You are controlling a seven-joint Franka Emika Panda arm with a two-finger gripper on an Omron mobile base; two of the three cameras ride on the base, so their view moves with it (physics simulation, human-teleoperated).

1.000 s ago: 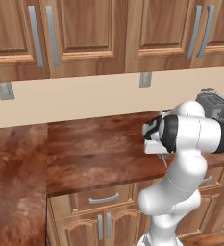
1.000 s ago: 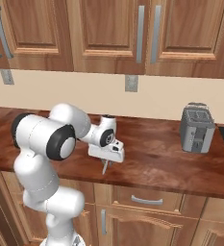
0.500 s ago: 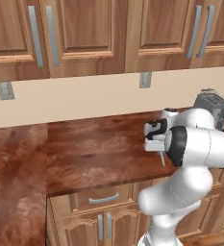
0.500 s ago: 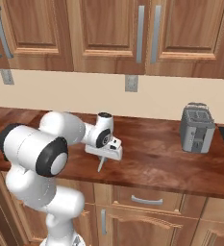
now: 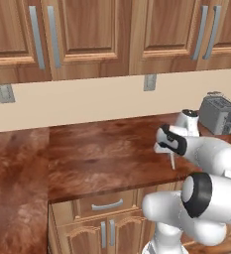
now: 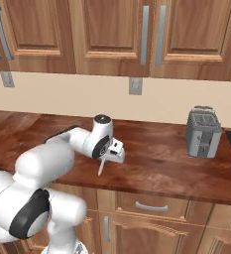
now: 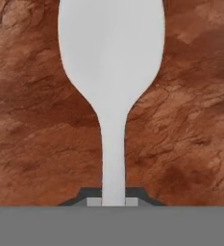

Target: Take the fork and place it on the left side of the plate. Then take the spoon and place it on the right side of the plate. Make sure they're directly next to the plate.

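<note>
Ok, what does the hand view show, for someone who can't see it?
A pale silver-grey spoon with a round bowl is held by its thin handle in the shut end effector, hanging over a reddish-brown wooden counter.

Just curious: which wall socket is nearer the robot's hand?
The right-hand socket, toward the toaster; the gripper, shut on the spoon, hangs in front of it. The other socket sits far left.

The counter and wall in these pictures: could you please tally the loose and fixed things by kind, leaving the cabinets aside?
Spoon, held above the counter by the closed fingers: 1
Toaster: 1
Wall outlets: 2
Total: 4
</note>
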